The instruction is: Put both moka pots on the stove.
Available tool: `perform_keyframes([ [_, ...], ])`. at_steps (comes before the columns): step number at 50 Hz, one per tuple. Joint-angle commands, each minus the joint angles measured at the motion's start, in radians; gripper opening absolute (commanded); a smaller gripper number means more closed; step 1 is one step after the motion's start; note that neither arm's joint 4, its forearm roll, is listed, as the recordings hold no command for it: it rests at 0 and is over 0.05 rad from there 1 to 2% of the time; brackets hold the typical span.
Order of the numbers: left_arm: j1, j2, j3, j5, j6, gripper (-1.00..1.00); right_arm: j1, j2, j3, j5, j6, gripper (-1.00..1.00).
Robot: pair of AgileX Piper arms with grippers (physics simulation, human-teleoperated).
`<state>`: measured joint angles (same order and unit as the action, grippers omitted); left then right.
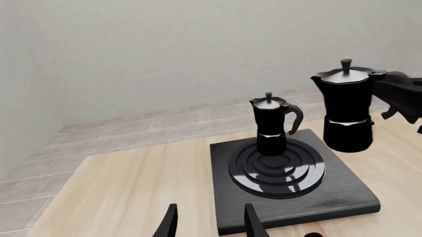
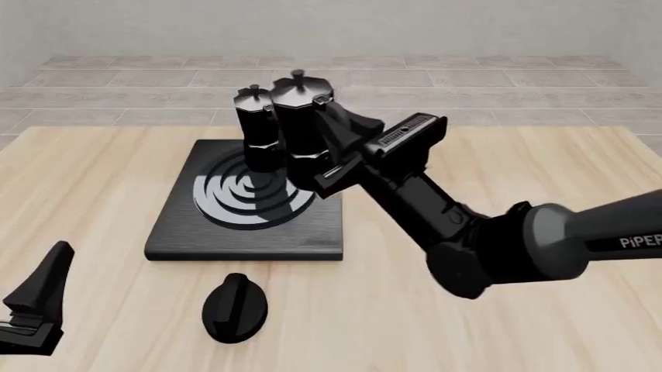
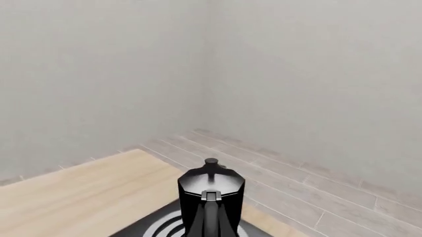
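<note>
— Judging by its gloss, the raised moka pot (image 1: 346,111) looks a hard, rigid, slick thing: the faceted black body should not give under pressure, and a smooth wall could slide between flat pads. Where does the right pincer (image 2: 333,130) have it?

— On the handle side, up near the lid, as far as the front view shows (the fingertips themselves are hidden behind the pot). It appears clamped on the handle, and the pot hangs upright, clear of the slab, over the stove's (image 2: 176,232) right-hand part.

— And the other moka pot (image 2: 256,128)?

— Standing on the burner rings, upright, just beside the carried one. The two are close enough that a sideways drift could knock it, and a tall waisted pot on a narrow base would likely tip rather than slide.

— A handle hold lets the weight hang off to one side. Would it swing?

— It might rotate a little about the grip. A straight, slow descent onto the bare slab near the rings seems the safer course. The waist would be the alternative hold, since its taper resists slipping.

— The left pincer (image 1: 207,222)?

— Low over the counter (image 2: 497,333), well apart from the stove, fingers spread and holding nothing. A black oval knob (image 2: 234,307) lies in front of the stove, untouched.
</note>
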<state>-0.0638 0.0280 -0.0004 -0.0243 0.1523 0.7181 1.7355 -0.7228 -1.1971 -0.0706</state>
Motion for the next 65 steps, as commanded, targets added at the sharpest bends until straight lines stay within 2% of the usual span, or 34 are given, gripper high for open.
perform_keyframes([
  [1,0.000,-0.008,0.000,0.007,0.004,1.00,0.024,0.003,-0.039,-0.022,-0.001,-1.00],
  [34,0.000,0.005,0.000,-0.004,0.006,1.00,0.085,0.071,-0.121,-0.023,0.018,-1.00],
  [65,0.000,0.043,0.000,-0.040,0.002,1.00,0.092,0.176,-0.235,-0.023,0.047,-1.00],
])
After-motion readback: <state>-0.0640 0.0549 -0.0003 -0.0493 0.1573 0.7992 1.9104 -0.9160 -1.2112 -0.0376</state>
